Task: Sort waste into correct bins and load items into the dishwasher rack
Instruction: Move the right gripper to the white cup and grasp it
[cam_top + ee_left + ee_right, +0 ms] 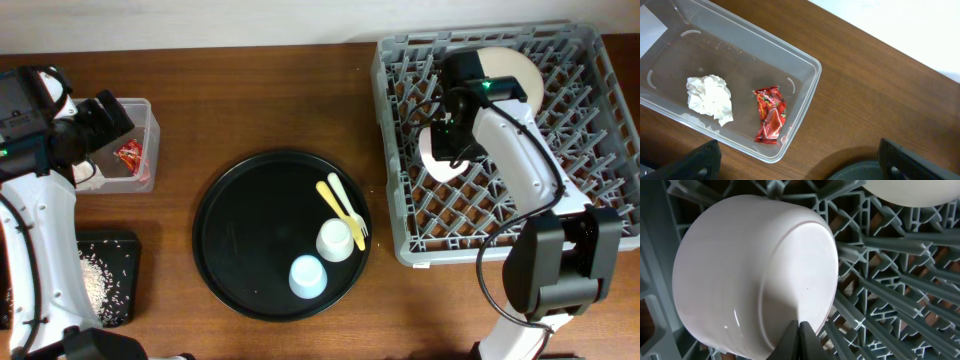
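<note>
My left gripper is open and empty, hovering over the clear tub in the overhead view. The tub holds the white tissue wad and the red wrapper. My right gripper is shut and empty at the small pink bowl, which lies tilted on its side among the pegs of the grey rack. The large cream bowl stands in the rack behind it. The fork and spoon, white cup and blue cup sit on the round black tray.
The shallow black rectangular tray with loose rice grains lies at the front left, under my left arm. Bare wood table shows between the tub, the round tray and the rack.
</note>
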`<state>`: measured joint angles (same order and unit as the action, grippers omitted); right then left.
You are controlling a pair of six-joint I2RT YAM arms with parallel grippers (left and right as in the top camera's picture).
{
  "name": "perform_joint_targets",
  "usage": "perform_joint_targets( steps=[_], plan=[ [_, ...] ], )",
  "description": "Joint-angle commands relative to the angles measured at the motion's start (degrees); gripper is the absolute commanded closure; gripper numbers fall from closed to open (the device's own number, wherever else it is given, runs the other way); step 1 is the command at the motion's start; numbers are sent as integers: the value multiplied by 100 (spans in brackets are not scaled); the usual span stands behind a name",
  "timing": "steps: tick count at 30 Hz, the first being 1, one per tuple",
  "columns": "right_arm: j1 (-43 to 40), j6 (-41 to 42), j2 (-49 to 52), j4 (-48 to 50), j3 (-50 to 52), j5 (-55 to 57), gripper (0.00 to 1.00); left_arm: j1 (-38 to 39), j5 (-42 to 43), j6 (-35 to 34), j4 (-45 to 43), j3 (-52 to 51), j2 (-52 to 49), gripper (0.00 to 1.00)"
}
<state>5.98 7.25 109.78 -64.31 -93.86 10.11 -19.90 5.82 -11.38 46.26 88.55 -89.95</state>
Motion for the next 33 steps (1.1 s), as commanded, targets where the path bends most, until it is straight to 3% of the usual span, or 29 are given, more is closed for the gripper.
perform_joint_targets(
  steps=[1, 6, 12, 18, 21, 23, 27, 29, 33],
  plan=[
    [107, -105, -363, -81, -181, -660, 96, -24, 39, -9, -7, 22, -13, 1],
    [114, -160, -802, -101, -238, -894, 96, -24, 39, -9, -9, 22, -13, 1],
    [236, -1156, -859, -267, -236, -4022, 96, -24, 39, -9, -9, 22, -13, 0],
    [1303, -1123, -859, -540, -234, -3812, 87, -24, 39, -9, -7, 22, -13, 1],
    [2109, -308, -859, -756, -201, -2796, 67, -24, 39, -9, -7, 22, -13, 1],
    [2592, 284, -852, -728, -140, -2188, 47, -24, 39, -9, -9, 22, -13, 1],
    [3270, 1373, -837, -675, 9, -1023, 29, -24, 39, -9, -9, 22, -13, 1],
    [3515, 1578, -837, -522, 166, -940, 2, -24, 39, -9, -9, 22, -13, 1],
    [3587, 1576, -835, -142, 614, -935, 2, -24, 39, -9, -9, 22, -13, 1]
  ],
)
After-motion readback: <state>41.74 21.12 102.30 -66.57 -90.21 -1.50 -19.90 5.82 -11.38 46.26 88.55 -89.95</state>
